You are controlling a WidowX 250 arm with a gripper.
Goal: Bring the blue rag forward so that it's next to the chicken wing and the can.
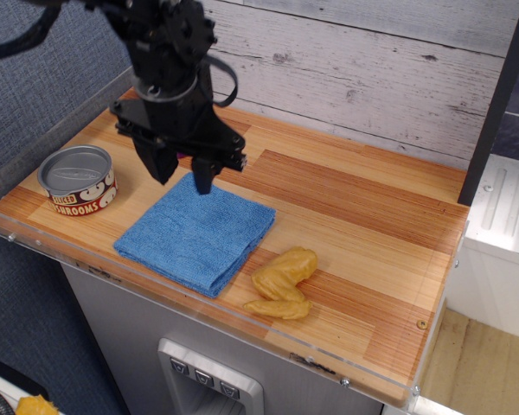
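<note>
Now the blue rag (196, 232) lies flat near the front edge of the wooden worktop (355, 216), between the can (78, 181) on its left and the chicken wing (283, 283) just beside its right corner. Above the rag's back edge hangs the black claw (184, 172), its two fingers spread apart and holding nothing, clear of the cloth
</note>
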